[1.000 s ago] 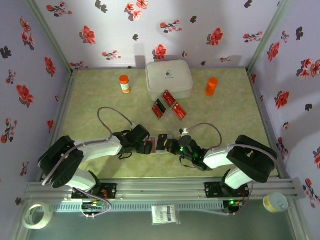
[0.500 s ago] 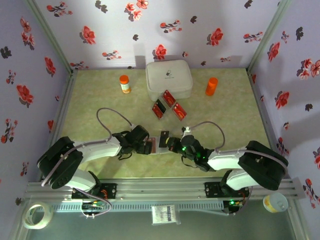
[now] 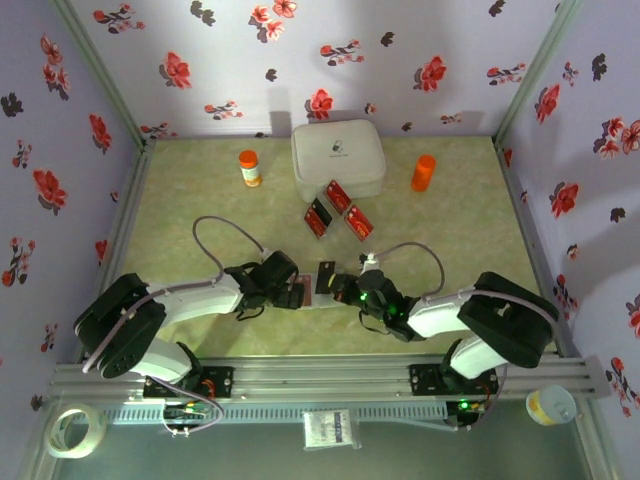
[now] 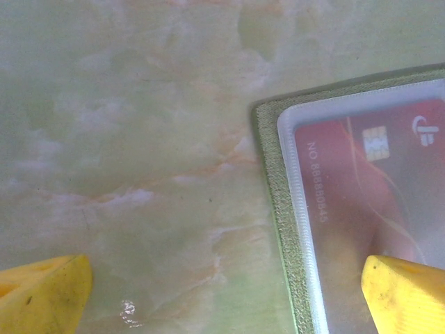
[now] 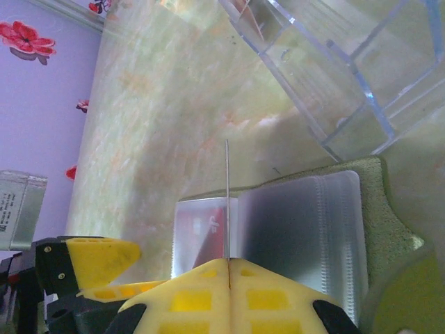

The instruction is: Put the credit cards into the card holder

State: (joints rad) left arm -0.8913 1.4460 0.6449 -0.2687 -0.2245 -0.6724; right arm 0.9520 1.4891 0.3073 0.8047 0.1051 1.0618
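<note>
The card holder (image 3: 308, 296) lies open on the table between my grippers, olive outside (image 4: 272, 209) with clear sleeves (image 5: 306, 229). A red credit card (image 4: 348, 188) sits in one sleeve (image 5: 208, 224). My left gripper (image 4: 222, 292) is open and low over the holder's corner, with its right fingertip (image 4: 403, 292) above the sleeved card. My right gripper (image 5: 228, 263) is shut on a thin dark credit card (image 5: 227, 202), seen edge-on and upright over the holder's fold (image 3: 325, 277). Three more red cards (image 3: 338, 212) lie in front of the white case.
A large white rounded case (image 3: 338, 158) stands at the back centre, with an orange-capped bottle (image 3: 249, 167) on its left and an orange cylinder (image 3: 424, 172) on its right. A clear plastic structure (image 5: 334, 62) rises just beyond the holder. Flowered walls enclose the table.
The right arm's elbow swung out and back, and the held card shifted slightly away from the bases. The left arm has not moved.
</note>
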